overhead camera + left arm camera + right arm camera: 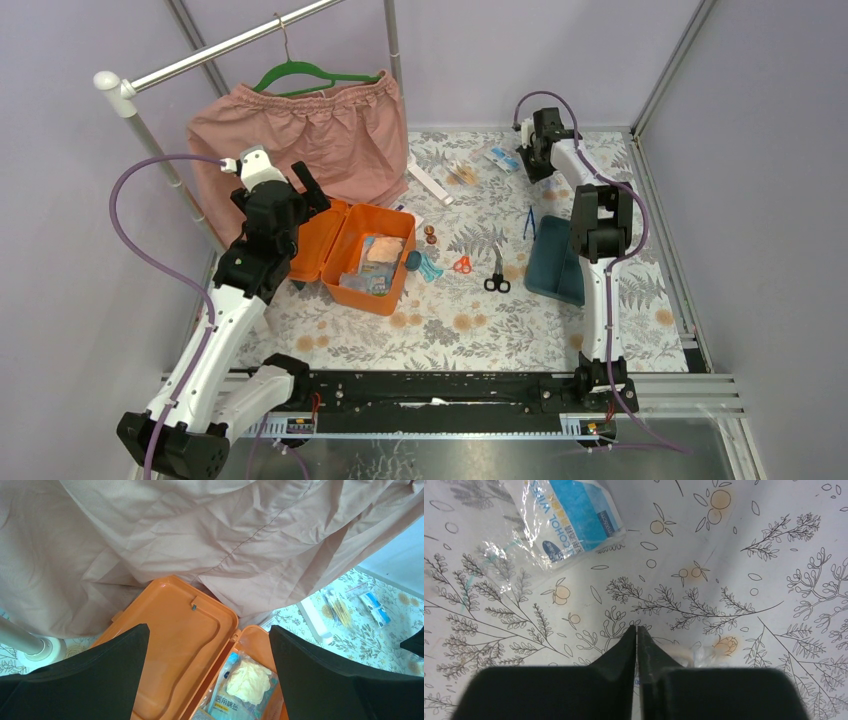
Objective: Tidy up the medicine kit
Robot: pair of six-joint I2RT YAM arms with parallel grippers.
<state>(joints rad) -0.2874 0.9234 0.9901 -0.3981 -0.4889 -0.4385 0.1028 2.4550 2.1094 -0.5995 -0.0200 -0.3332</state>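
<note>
Orange box [352, 268] open with packets [378, 262] inside, left pincer [207, 630] spread wide over its lid [170, 635], right pincer [637, 630] pinched closed at 1 o'clock.

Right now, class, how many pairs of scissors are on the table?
2. The orange-handled scissors lie just right of the box. The black scissors lie right of those, beside the tray. More could be hidden inside the box.

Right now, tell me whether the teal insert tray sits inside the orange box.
No, the teal insert tray lies on the table beside the right arm, apart from the open orange box.
</note>
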